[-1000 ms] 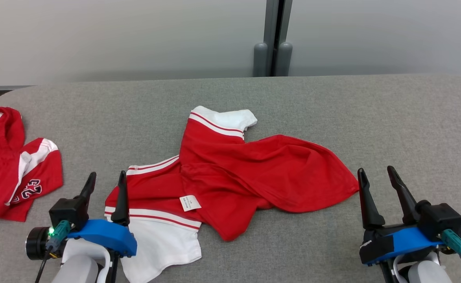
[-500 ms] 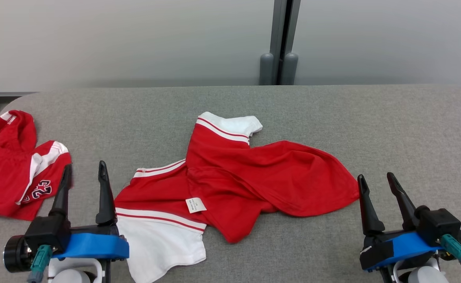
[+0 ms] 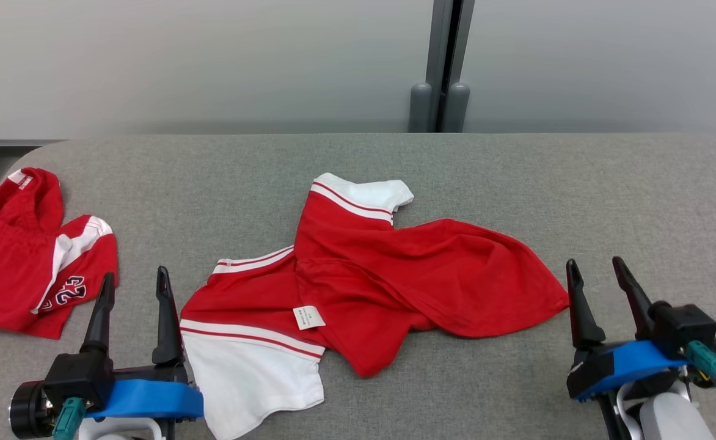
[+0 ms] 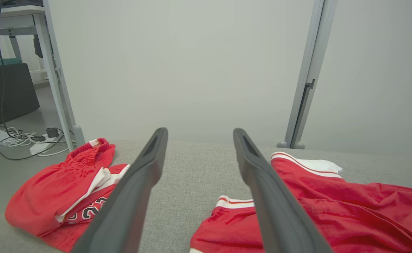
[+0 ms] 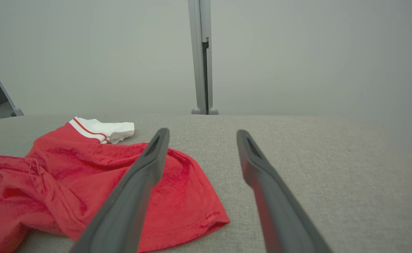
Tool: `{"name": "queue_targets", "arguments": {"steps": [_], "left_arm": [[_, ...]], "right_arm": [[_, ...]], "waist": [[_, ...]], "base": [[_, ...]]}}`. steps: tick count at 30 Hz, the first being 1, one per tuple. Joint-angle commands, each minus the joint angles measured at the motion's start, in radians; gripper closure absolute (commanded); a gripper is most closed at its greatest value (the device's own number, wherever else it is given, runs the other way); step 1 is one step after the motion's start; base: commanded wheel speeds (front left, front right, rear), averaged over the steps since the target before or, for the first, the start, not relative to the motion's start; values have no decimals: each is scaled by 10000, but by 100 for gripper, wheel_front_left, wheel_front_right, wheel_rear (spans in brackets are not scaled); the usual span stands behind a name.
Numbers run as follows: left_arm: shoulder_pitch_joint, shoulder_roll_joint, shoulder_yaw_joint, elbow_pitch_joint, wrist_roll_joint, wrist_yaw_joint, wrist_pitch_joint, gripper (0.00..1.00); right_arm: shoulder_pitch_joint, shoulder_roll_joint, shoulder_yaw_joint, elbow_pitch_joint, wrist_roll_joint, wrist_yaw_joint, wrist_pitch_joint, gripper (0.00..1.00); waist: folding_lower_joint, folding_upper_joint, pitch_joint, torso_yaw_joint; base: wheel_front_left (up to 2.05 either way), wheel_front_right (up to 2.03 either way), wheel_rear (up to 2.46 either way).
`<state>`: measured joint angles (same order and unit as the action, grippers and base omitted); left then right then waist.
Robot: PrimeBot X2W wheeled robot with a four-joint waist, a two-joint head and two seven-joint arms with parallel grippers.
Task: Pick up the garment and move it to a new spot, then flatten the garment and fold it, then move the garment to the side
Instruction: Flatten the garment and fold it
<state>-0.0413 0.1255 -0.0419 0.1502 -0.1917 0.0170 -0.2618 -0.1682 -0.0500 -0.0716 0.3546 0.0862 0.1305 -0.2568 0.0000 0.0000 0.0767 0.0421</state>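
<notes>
The garment is a red shirt with white, red-striped sleeves, lying crumpled in the middle of the grey table; it also shows as the garment and the garment in the wrist views. My left gripper stands open just left of the shirt's near white sleeve, touching nothing. My right gripper is open too, just right of the shirt's red hem. The left gripper and the right gripper each have nothing between their fingers.
A second red and white garment with a number print lies bunched at the table's far left edge. A grey post stands against the pale wall behind the table. Left of the table, cables lie on the floor.
The head camera has shifted, so the whole scene sits lower and further right. My left gripper has drawn back toward me and left, off the white sleeve. The right gripper has hardly moved.
</notes>
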Motion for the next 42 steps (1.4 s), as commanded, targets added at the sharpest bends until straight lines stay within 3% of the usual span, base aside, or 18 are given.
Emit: {"name": "queue_targets", "arguments": {"steps": [1, 8, 16, 30, 31, 32, 33, 37, 42], "left_arm": [[-41, -3, 73, 13, 71, -41, -46, 0], [-336, -233, 120, 58, 273, -279, -46, 0], [-547, -465, 94, 196, 449, -507, -47, 0], [-745, -617, 260, 315, 635, -723, -47, 0], [-777, -623, 267, 326, 652, -744, -47, 0], [-801, -628, 269, 347, 671, -759, -47, 0], [-815, -634, 278, 372, 688, -769, -47, 0], [-730, -664, 361, 432, 707, -775, -47, 0], [-563, -683, 506, 502, 664, -813, -47, 0]], "right_arm": [[-226, -10, -33, 58, -130, 6, 58, 0], [-1317, -267, -291, 973, -492, 4, 520, 0], [-1680, -532, -469, 3066, -552, 4, 482, 0], [-2506, -253, -351, 5729, -338, 6, 19, 0], [-2598, -239, -272, 5835, -277, 7, 0, 25], [-2675, -226, -153, 5921, -220, 7, -13, 90], [-2726, -207, -54, 6003, -122, 9, -25, 100], [-2902, -271, 266, 5894, 182, 4, -78, 100], [-2630, -214, 887, 4742, 838, 6, -89, 100]], "waist": [[0, 0, 32, 13], [0, 0, 316, 220], [0, 0, 643, 572], [0, 0, 924, 644], [0, 0, 928, 642], [0, 0, 925, 638], [0, 0, 917, 630], [0, 0, 810, 508], [0, 0, 553, 237]], "base": [[0, 0, 0], [0, 0, 0], [0, 0, 0], [0, 0, 0], [0, 0, 0], [0, 0, 0], [0, 0, 0], [0, 0, 0], [0, 0, 0]]}}
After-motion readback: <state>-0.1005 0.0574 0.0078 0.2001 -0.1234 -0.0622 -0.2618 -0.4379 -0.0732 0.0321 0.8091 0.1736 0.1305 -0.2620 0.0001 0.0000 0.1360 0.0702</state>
